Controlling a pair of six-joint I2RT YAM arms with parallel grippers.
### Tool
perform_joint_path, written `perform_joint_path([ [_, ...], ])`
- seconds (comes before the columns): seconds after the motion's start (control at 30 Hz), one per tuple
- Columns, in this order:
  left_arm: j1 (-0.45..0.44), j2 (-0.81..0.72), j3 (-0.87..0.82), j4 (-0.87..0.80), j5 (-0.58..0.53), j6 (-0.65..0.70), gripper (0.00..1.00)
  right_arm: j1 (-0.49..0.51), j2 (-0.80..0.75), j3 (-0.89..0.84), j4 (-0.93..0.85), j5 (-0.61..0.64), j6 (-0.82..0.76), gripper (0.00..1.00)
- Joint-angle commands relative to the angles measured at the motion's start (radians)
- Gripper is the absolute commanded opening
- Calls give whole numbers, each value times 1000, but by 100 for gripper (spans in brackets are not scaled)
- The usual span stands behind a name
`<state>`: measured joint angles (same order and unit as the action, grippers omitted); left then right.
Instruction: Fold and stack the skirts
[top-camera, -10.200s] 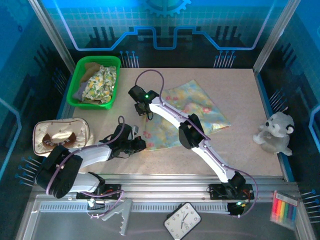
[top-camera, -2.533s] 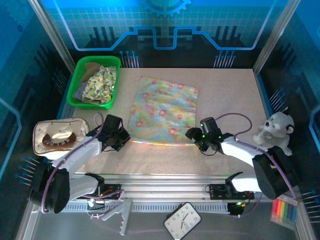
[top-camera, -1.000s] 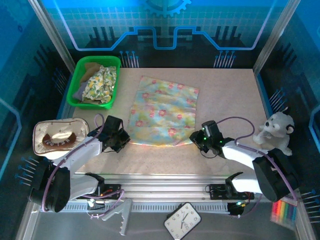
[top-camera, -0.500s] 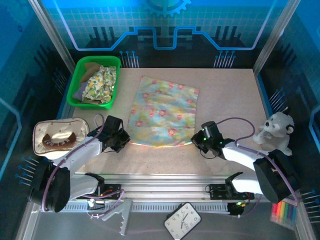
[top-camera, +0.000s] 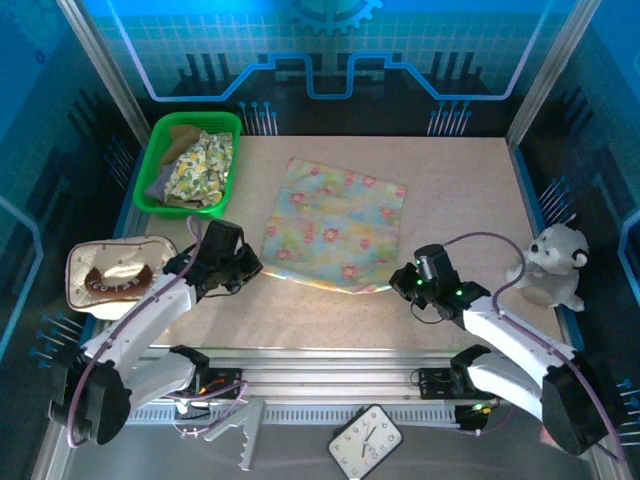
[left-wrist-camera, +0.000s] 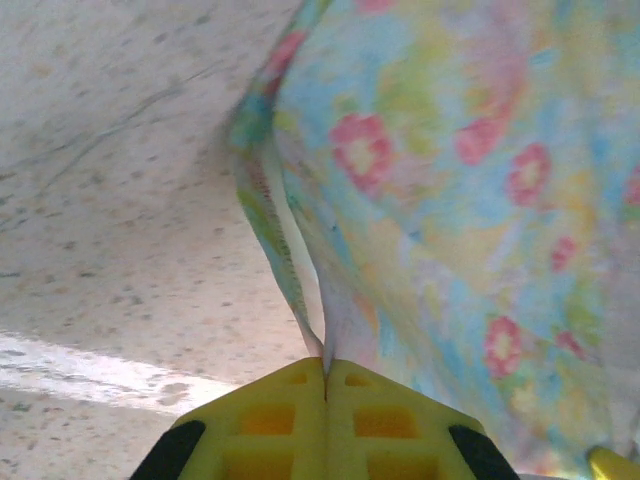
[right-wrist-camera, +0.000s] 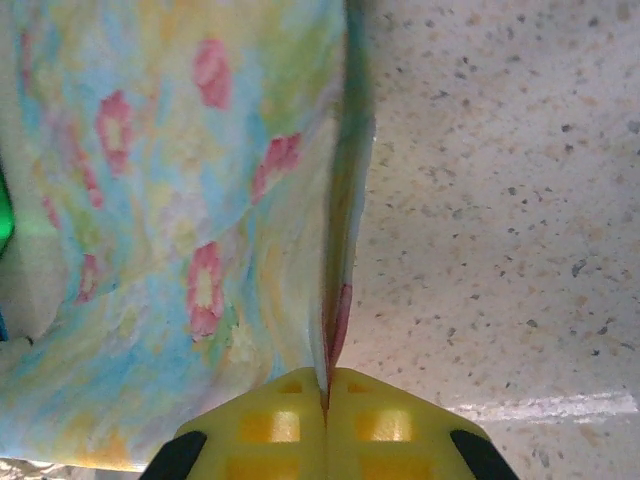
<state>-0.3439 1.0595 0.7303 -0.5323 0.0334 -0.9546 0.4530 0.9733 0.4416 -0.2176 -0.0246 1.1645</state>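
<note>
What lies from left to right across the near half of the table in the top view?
A pouch → left gripper, shut on the near left corner of the floral skirt → floral skirt → right gripper, shut on its near right corner → plush toy.

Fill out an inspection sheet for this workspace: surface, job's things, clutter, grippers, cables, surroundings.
Surface: speckled beige tabletop, no spills seen.
Job's things: floral skirt spread mid-table, its near edge lifted at both corners; bundled cloth, one piece in floral print, in the green bin at far left.
Clutter: beige pouch at left; white plush toy at right; clock by the near rail.
Grippers: left gripper shut on the skirt's near-left corner; right gripper shut on its near-right corner.
Cables: purple cables loop along both arms, none lying on the skirt.
Surroundings: blue-lit panels enclose the table.
</note>
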Motion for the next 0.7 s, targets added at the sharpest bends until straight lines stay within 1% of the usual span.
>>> perform_joint_path([
  [0.0, -7, -30, 110, -64, -39, 69, 0, -7, -64, 68, -107, 41, -46, 0],
  [0.13, -7, 26, 263, -51, -80, 154, 0, -50, -74, 128, -64, 65, -75, 0],
  [0.23, -3, 123, 377, 19, -115, 230, 0, -88, -8, 191, 8, 91, -113, 0],
  [0.4, 12, 332, 554, 129, -144, 314, 0, -154, 171, 333, 75, 79, -188, 0],
  [0.57, 24, 526, 732, 140, -149, 383, 0, -219, 377, 513, 45, 15, -299, 0],
  [0.67, 35, 621, 819, 125, -160, 408, 0, -261, 493, 604, 31, -57, -332, 0],
])
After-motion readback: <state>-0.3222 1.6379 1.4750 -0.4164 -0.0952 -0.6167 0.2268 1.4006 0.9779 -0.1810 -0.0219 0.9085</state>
